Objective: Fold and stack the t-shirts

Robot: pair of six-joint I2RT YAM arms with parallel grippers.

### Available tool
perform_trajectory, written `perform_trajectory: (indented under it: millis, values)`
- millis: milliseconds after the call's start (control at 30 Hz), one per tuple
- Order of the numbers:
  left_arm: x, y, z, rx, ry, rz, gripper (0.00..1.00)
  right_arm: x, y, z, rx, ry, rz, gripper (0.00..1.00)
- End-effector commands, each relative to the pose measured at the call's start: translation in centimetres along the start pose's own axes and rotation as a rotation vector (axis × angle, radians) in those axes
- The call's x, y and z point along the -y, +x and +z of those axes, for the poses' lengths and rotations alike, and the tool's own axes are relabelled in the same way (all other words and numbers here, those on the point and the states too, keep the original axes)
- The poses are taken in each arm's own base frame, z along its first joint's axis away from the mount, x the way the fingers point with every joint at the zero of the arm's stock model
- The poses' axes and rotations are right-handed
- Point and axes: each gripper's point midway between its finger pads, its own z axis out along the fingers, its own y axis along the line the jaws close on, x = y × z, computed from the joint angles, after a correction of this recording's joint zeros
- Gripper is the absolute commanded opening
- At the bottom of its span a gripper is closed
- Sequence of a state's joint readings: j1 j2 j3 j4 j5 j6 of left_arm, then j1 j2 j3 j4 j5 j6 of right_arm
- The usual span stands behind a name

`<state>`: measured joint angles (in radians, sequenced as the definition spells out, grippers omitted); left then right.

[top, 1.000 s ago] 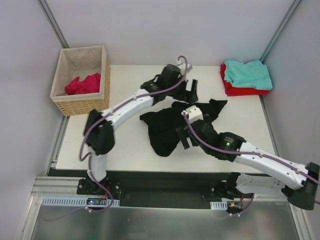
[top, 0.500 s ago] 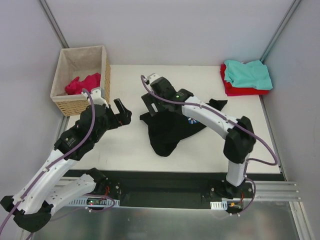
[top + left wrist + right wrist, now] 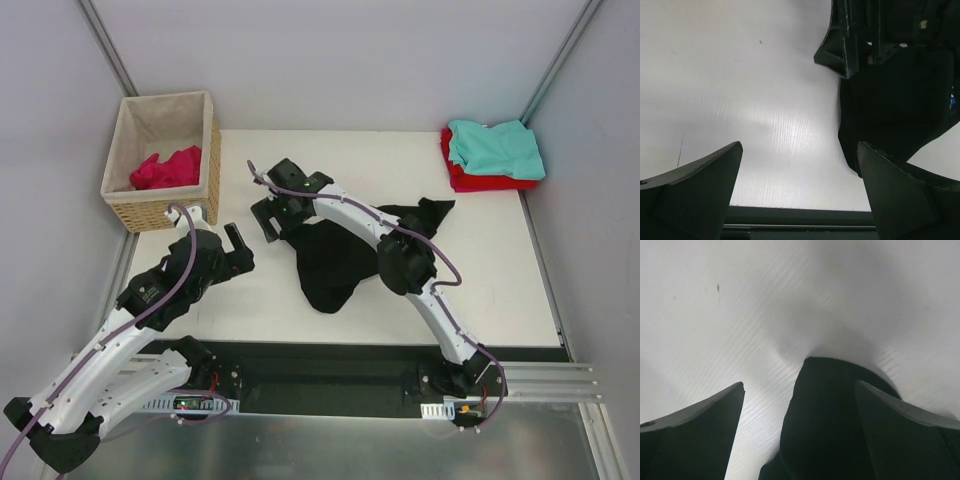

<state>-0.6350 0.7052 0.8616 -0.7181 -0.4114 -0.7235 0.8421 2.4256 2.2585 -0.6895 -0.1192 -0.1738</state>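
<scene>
A large black t-shirt (image 3: 340, 255) lies crumpled at the table's middle. My right gripper (image 3: 266, 216) is open at its far left corner; in the right wrist view the black cloth's corner (image 3: 832, 415) lies between the open fingers, not pinched. My left gripper (image 3: 238, 244) is open and empty over bare table, left of the black shirt (image 3: 895, 100). A teal t-shirt (image 3: 495, 146) lies folded on a red t-shirt (image 3: 485, 181) at the far right corner. A magenta-pink t-shirt (image 3: 168, 167) sits bunched in the basket.
A woven wicker basket (image 3: 165, 205) with beige lining stands at the far left corner. The right arm's elbow (image 3: 405, 262) rests above the black shirt's right part. The right gripper's body (image 3: 855, 35) shows at the top of the left wrist view.
The left arm has drawn back from the far side of the black shirt to its left. The right gripper has moved left to the shirt's far left corner.
</scene>
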Motion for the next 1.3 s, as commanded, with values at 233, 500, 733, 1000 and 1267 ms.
perform_trajectory:
  millis: [233,500,733,1000,1267]
  values:
    - [-0.6,-0.6,0.0,0.023,-0.036,-0.016,0.99,-0.8,4.9,0.3,-0.115,-0.060,0.061,0.76]
    - [-0.4,-0.7,-0.2,0.027,-0.022,-0.021,0.99,0.5,3.9,-1.9,-0.049,0.012,0.060,0.01]
    - [0.5,-0.7,0.5,0.004,-0.014,0.002,0.99,2.7,-3.6,-12.0,0.225,0.200,-0.023,0.01]
    - [1.9,-0.7,1.7,-0.007,0.020,-0.001,0.99,3.4,-11.1,-30.8,0.601,0.385,-0.081,0.01]
    - [3.3,-0.8,2.1,-0.021,0.055,0.000,0.99,3.7,-9.5,-42.0,0.746,0.497,-0.093,0.01]
